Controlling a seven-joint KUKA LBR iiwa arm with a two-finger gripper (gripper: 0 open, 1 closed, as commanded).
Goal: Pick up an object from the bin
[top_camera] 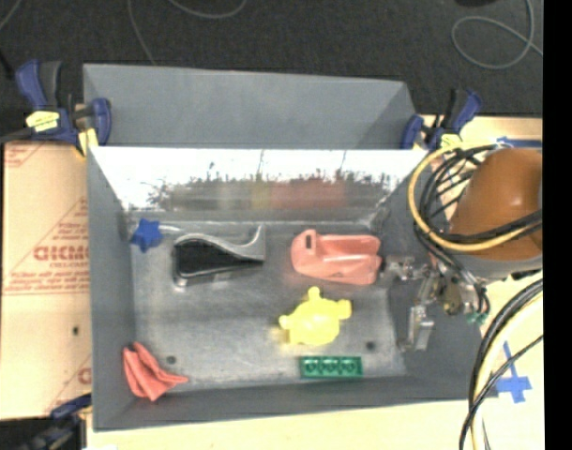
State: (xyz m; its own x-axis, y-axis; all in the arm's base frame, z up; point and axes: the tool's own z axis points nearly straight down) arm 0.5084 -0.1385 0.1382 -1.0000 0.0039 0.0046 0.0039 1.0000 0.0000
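My gripper (419, 319) hangs at the bin's right wall, above the sloping side and to the right of the loose things, with nothing seen in it. Nearest to it on the left lies a pink plastic dispenser-shaped thing (335, 257). A yellow plastic toy with rounded knobs (314, 318) lies lower left of the gripper on the bin floor. A flat green block with a row of round holes (331, 367) rests by the front wall, below the yellow toy.
A black and silver curved tool (211, 257) lies left of centre. A small blue piece (145, 235) sits in the back left corner and a crumpled salmon-red rag (147, 372) in the front left corner. The arm with its orange cover and cables stands over the right rim.
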